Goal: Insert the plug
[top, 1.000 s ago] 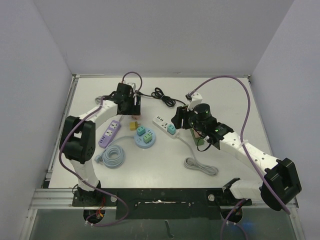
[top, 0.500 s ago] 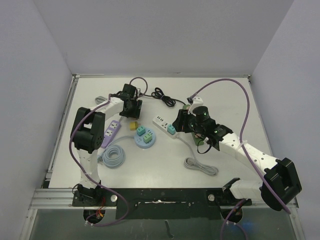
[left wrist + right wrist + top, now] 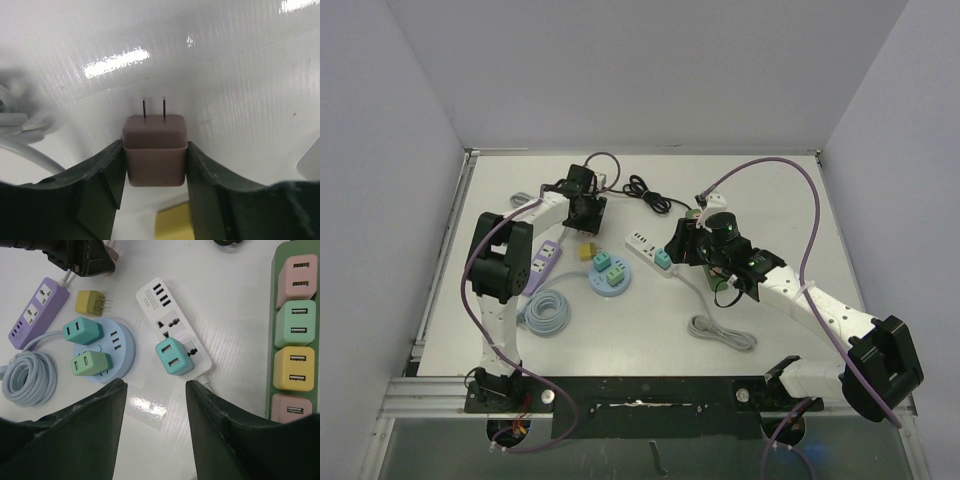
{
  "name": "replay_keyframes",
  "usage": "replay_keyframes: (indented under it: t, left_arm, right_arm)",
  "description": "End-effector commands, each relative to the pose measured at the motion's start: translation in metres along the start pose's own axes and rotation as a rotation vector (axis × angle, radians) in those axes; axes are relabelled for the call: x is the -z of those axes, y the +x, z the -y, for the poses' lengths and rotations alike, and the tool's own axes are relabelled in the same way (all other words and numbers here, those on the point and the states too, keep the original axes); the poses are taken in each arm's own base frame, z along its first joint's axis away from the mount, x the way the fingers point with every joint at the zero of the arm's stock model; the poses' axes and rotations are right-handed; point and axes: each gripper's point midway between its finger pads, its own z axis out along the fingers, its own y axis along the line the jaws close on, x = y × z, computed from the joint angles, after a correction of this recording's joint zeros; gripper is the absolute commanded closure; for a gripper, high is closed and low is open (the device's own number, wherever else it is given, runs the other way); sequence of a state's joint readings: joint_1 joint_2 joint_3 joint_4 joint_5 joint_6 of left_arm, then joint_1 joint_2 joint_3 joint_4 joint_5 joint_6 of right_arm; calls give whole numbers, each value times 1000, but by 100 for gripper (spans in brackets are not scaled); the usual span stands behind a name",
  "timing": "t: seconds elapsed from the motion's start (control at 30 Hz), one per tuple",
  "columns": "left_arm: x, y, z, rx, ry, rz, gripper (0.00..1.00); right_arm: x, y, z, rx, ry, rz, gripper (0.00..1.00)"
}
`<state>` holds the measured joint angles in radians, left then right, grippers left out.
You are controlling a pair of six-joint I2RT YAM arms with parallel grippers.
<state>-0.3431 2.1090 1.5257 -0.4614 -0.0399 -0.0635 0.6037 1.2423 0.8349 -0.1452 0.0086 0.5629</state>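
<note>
Four power strips on the tabletop (image 3: 240,300): purple strip (image 3: 37,312), white strip (image 3: 167,320), round blue strip (image 3: 122,347), green strip (image 3: 273,315).

Green strip carries four USB adapters. Round blue strip carries two, white strip one teal adapter (image 3: 172,356). One yellow adapter (image 3: 87,302) lies loose.

Left end effector (image 3: 155,165) clenched on the mauve plug (image 3: 155,145), two prongs pointing away, resting on the tabletop beyond the yellow adapter.

Right end effector (image 3: 156,390) about half open, grasping nothing, over the white strip.

White strip's label too small to read.
</note>
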Motion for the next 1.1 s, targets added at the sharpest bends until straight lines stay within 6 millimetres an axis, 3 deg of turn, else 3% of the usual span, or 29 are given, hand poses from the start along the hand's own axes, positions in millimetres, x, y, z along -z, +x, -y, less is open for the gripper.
replay_keyframes:
  t: [0.0,0.17,0.33,0.53,0.77,0.9,1.07]
  left_arm:
    - [4,-27,3,2,31,60,62]
    - [35,-48,23,85,133,151,69]
    - [103,-78,52,288,307,289,69]
    - [191,-103,80,580,550,420,69]
    - [297,-116,96,841,881,605,69]
    - [332,-113,98,960,1004,625,69]
    - [355,-104,97,1132,1147,583,69]
  right_arm:
    - [8,-18,-8,-8,-20,71,49]
    - [10,-20,-9,16,-28,94,50]
    - [14,-32,-15,91,-58,169,49]
    - [24,-60,-34,163,-116,312,40]
    - [45,-98,-83,204,-221,535,30]
    - [55,-117,-118,231,-284,619,29]
    - [60,-135,-153,260,-339,686,29]
